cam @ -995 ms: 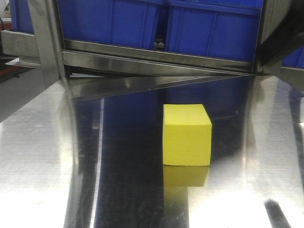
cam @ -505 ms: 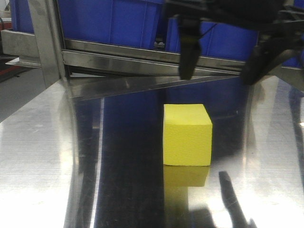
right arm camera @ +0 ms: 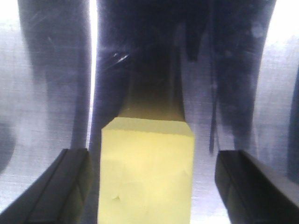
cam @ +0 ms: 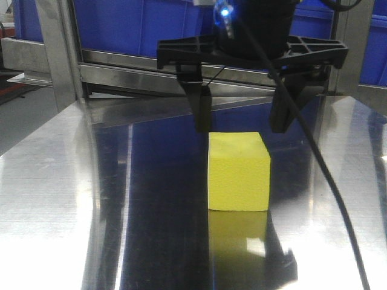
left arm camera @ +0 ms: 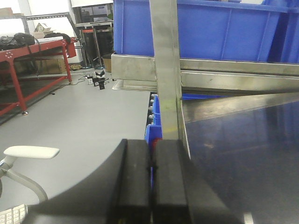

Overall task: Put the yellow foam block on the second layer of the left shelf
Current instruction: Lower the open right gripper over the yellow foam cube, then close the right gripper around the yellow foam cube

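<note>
The yellow foam block (cam: 238, 172) stands on the shiny steel table (cam: 54, 199), right of centre. My right gripper (cam: 242, 128) hangs just above and behind it, open, with one black finger (cam: 202, 109) at the block's left top corner and the other at its right. In the right wrist view the block (right arm camera: 147, 172) lies between the open gripper's (right arm camera: 152, 156) fingers, closer to the left one, with gaps on both sides. My left gripper (left arm camera: 152, 161) is shut on nothing, at the table's left edge beside a steel shelf post (left arm camera: 166, 70).
A steel shelf frame (cam: 181, 72) holding blue plastic bins (cam: 139, 27) runs along the back of the table. An upright post (cam: 57, 54) stands at the back left. A black cable (cam: 326, 181) hangs down from the right arm. A red frame (left arm camera: 37, 70) stands on the floor at the left.
The right gripper has come into view from the upper right and moved left and down. Its open fingers now stand on either side of the block's top. The block has not moved.
</note>
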`<action>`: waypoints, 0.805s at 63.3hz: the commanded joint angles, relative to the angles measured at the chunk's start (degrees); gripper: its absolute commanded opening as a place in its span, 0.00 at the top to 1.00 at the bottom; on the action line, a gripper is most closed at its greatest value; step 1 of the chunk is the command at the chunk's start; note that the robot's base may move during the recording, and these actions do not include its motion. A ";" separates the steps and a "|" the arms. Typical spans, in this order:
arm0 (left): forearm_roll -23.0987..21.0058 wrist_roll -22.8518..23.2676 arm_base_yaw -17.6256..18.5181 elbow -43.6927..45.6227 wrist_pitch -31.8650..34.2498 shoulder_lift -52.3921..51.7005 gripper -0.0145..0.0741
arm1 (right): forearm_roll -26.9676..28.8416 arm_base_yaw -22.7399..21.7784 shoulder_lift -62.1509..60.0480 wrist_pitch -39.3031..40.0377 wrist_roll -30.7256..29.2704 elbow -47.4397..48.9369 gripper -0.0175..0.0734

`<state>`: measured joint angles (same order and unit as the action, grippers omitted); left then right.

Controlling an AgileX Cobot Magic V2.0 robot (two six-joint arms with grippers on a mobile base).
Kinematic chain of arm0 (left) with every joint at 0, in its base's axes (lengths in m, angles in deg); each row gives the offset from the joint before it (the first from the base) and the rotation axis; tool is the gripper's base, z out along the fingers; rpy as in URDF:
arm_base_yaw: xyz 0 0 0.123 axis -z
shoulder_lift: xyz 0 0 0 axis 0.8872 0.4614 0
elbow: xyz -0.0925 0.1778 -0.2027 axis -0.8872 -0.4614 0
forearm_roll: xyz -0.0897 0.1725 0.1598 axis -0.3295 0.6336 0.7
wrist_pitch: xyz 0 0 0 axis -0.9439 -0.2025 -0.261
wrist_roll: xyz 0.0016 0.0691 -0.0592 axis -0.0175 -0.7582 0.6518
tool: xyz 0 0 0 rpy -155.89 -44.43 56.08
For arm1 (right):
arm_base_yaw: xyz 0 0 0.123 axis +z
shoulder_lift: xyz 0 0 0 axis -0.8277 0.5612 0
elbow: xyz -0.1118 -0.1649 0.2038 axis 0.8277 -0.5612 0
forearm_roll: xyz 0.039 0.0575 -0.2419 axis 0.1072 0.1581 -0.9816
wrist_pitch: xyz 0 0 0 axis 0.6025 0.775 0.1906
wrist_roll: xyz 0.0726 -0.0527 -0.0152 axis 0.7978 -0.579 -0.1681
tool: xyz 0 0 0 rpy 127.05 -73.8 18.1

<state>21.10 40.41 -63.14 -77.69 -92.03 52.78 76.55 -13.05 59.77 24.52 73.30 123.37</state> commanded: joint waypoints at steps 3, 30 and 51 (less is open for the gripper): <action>-0.29 0.22 0.23 -1.40 4.73 -0.95 0.70 | -1.49 0.51 -1.85 1.54 0.30 1.89 0.12; -0.29 0.22 0.23 -1.40 4.73 -0.95 0.70 | -1.43 0.50 2.82 0.68 1.26 1.78 0.12; -0.29 0.22 0.23 -1.40 4.73 -0.95 0.70 | 1.29 0.32 4.74 0.35 1.26 1.68 0.12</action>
<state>21.10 40.41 -63.14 -77.69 -92.03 52.78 78.31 -12.50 66.76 24.63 74.58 123.41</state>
